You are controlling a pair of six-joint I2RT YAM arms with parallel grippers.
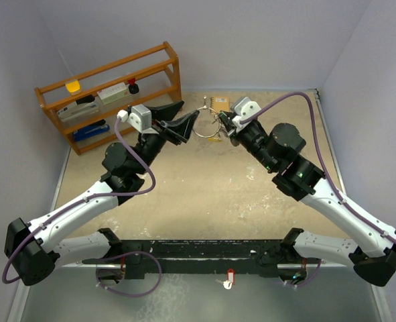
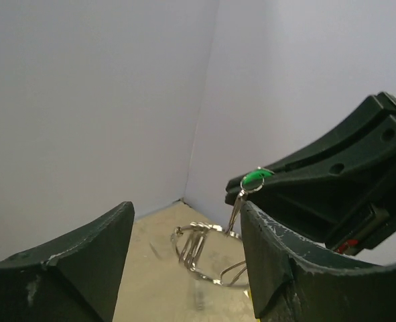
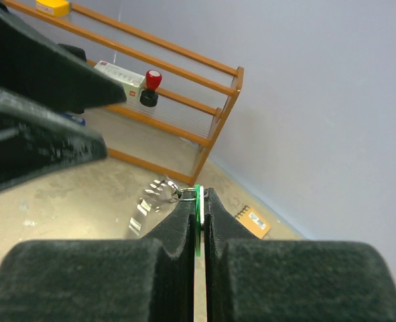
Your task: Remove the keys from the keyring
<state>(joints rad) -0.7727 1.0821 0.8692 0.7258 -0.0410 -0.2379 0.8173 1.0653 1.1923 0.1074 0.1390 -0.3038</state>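
The keyring (image 1: 206, 127), a cluster of thin silver wire loops, hangs high above the table, between the two grippers. My right gripper (image 1: 226, 125) is shut on the green key (image 3: 198, 213), which is still joined to the keyring (image 3: 159, 193) by a small loop. My left gripper (image 1: 179, 125) is open, and its fingers (image 2: 278, 261) stand on either side of the keyring (image 2: 204, 249) without touching it. The green key's head (image 2: 254, 178) shows in the right gripper's jaws. A small yellow bit (image 1: 216, 139) under the ring may be the brass key.
A wooden rack (image 1: 110, 94) with small items stands at the back left. A tan spiral notebook (image 1: 219, 102) lies by the back wall. A red-and-white tag (image 1: 230, 278) lies at the near edge. Walls enclose the table on three sides.
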